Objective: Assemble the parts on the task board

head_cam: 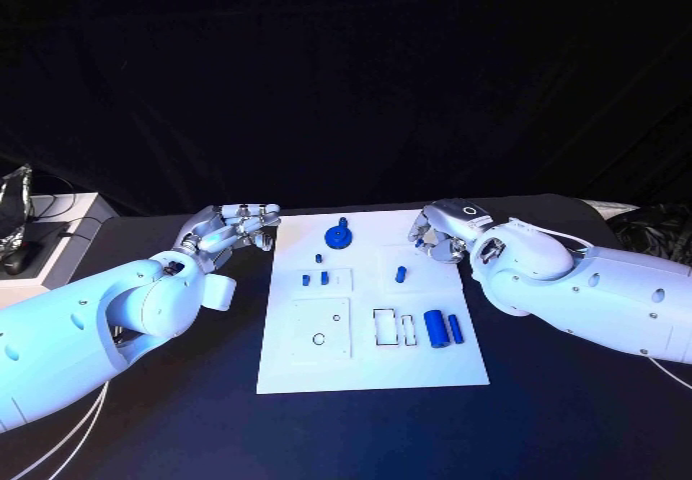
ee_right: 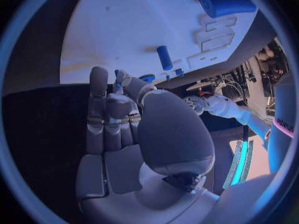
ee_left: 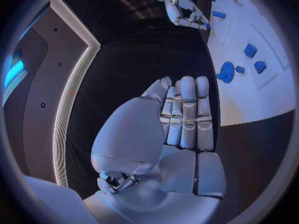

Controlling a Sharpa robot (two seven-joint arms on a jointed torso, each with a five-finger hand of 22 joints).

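White task board (head_cam: 433,370) lies mid-surface between both hands. Right hand (head_cam: 440,232) moves above the board's far right edge, pinching a small blue part (head_cam: 420,241) — a short peg (head_cam: 401,272) lies just inboard. Left hand (head_cam: 235,228) hovers beside the left edge, fingers straight and empty.

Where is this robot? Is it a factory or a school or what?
Probably a robot lab or demo stage. A black table stands before dark curtains, with a white task board of small blue parts set out like a test. Cables and equipment sit at the side.
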